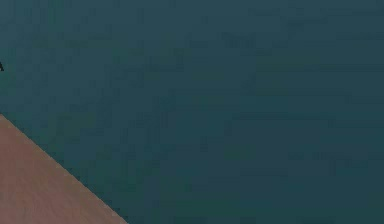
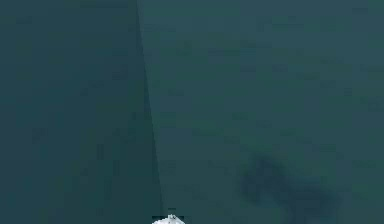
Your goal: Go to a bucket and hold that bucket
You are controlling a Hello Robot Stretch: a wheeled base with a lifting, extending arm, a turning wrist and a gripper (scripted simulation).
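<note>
A small white scrap (image 2: pixel 168 217), cut off by the arm side view's bottom edge just left of the middle, may be the arm's end. Too little shows to make out the gripper, so I cannot tell whether it holds anything. Behind it two teal walls (image 2: pixel 260 90) meet in a corner, and the forward view has a teal wall (image 1: pixel 220 90) over a wedge of brown floor (image 1: pixel 35 185) at its bottom left corner; where the bucket is, or how it looks, I cannot tell.

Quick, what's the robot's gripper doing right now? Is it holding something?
Gripper: cannot be told whether it holds anything; its far end can't be made out at the arm side view's bottom edge.
</note>
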